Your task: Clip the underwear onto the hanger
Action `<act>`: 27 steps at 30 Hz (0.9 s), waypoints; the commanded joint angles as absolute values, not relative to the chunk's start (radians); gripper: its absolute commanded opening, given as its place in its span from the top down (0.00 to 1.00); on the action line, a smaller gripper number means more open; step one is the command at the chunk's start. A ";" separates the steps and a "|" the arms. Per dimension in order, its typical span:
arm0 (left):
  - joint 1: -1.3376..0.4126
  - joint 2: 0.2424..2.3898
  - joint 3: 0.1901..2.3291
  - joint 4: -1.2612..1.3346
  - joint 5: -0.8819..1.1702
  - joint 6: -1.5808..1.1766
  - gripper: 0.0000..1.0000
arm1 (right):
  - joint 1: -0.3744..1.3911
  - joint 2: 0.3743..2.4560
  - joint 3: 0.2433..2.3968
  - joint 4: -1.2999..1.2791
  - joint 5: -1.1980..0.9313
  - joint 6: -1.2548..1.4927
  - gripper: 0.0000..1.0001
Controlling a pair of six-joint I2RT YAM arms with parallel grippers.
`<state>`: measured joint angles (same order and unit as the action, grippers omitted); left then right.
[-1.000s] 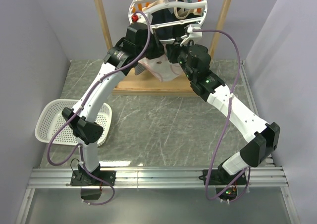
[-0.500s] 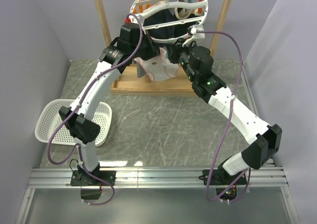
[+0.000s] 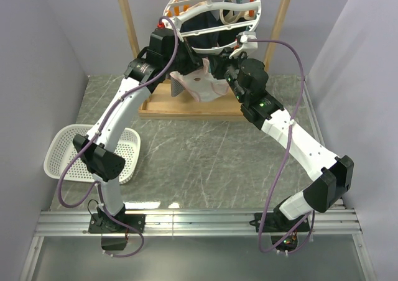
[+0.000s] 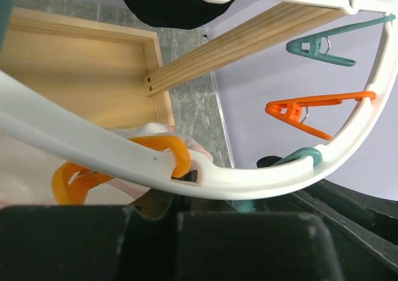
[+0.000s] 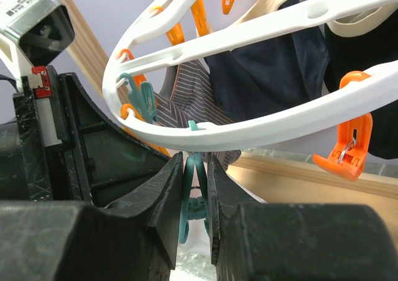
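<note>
My two arms are held up, and the one underwear [image 3: 200, 85] with them, now just under the one hanger [image 3: 256, 13]. My left jaws are clenched on its edge. My right jaws pinch one teal clip [image 5: 193, 200]. On the table [image 3: 205, 156] stand a wooden rack [image 3: 132, 32] and one basket [image 3: 62, 150]. Dark garments [image 5: 267, 76] hang behind the ring.

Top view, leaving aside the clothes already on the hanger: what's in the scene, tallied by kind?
robot arms: 2
basket: 1
wooden rack: 1
hanger: 1
underwear: 1
Total: 6
</note>
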<state>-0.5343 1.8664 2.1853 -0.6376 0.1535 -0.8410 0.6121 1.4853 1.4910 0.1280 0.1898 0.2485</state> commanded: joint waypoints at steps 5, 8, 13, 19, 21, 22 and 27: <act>-0.537 1.816 2.181 -0.598 0.170 -0.874 1.00 | 0.618 1.460 1.486 0.084 0.170 0.264 1.00; -0.537 1.818 2.180 -0.601 0.169 -0.877 1.00 | 0.618 1.459 1.485 0.094 0.166 0.267 1.00; -0.538 1.819 2.181 -0.595 0.176 -0.884 1.00 | 0.620 1.465 1.479 0.104 0.173 0.264 1.00; -0.538 1.821 2.171 -0.600 0.173 -0.884 1.00 | 0.617 1.468 1.489 0.110 0.175 0.276 1.00; -0.538 1.822 2.172 -0.600 0.178 -0.890 1.00 | 0.618 1.471 1.494 0.110 0.182 0.276 1.00; -0.538 1.822 2.174 -0.597 0.179 -0.891 1.00 | 0.618 1.471 1.493 0.113 0.187 0.275 1.00; -0.540 1.825 2.181 -0.589 0.193 -0.916 1.00 | 0.618 1.473 1.462 0.155 0.198 0.272 1.00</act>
